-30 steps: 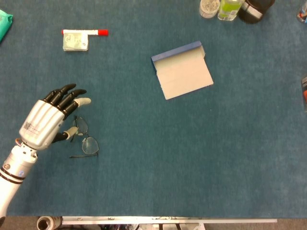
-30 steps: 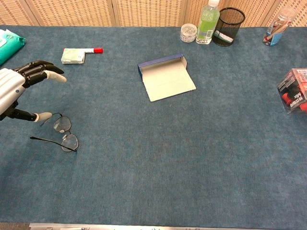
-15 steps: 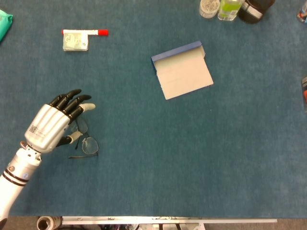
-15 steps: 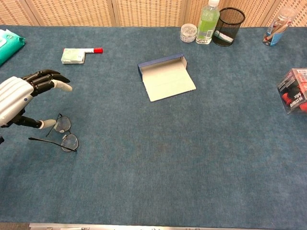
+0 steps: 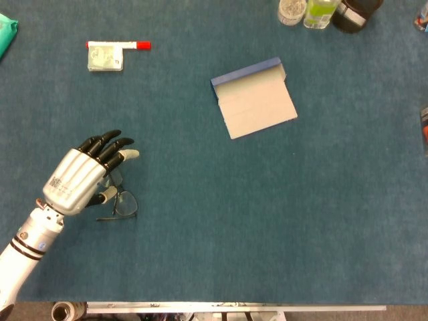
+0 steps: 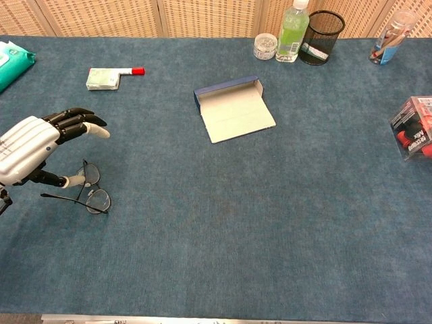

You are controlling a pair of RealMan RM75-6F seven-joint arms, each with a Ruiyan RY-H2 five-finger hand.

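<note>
chest view and edge of head view: red-filled box (image 6: pixel 413 127)

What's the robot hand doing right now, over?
Left hand open, fingers spread, poised over the glasses, thumb beside the frame. Right hand not in view. Glasses flat on the table, partly covered by the left hand.

The left hand (image 5: pixel 85 179), silver-backed with black fingers (image 5: pixel 110 144) and pale tips, hovers low on its white forearm (image 5: pixel 23 244), palm down, fingers spread and slightly curled, thumb (image 6: pixel 57 179) tucked beneath. It holds nothing.
</note>
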